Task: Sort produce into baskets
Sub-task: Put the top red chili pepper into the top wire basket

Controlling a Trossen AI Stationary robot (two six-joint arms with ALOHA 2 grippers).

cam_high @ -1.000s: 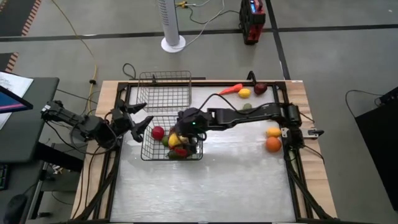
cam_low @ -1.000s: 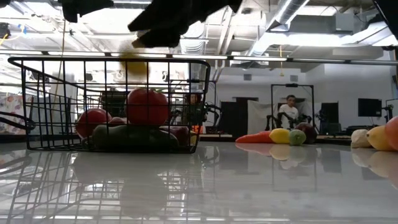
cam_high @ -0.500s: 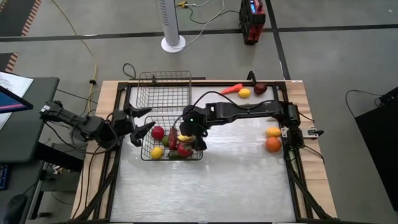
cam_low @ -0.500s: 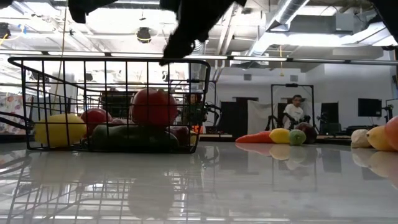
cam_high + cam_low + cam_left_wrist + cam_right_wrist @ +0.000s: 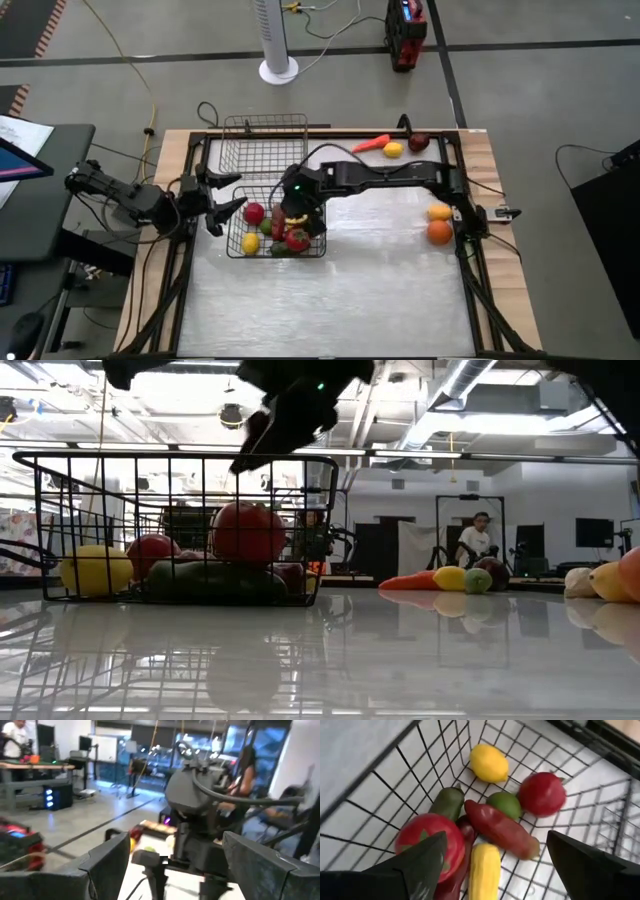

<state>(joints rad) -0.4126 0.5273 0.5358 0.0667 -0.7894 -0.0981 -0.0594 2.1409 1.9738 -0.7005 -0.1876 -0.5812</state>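
The dark wire basket [image 5: 240, 250] holds several pieces of produce: a yellow lemon [image 5: 489, 763], a red round fruit [image 5: 542, 794], a lime [image 5: 504, 805], a long red pepper [image 5: 502, 830], a green pepper [image 5: 447, 802], a tomato [image 5: 431, 842] and a yellow corn [image 5: 485, 867]. My right gripper [image 5: 297, 212] hangs open above them, slanting down, with nothing between its fingers. The lighter basket [image 5: 265, 145] stands behind, toward the far edge. My left gripper [image 5: 235, 190] is open and level at the dark basket's left side.
Loose produce lies on the table: a carrot [image 5: 372, 143], a yellow fruit [image 5: 393, 150] and a dark red one [image 5: 418, 142] at the far right, a yellow piece [image 5: 438, 212] and an orange [image 5: 440, 232] by the right edge. The near half of the table [image 5: 330, 300] is bare.
A yellow round fruit has dropped from under my right gripper into the dark basket and now lies at its near left corner. My right gripper has since moved a little toward the table's left and far edge over the basket and has rolled.
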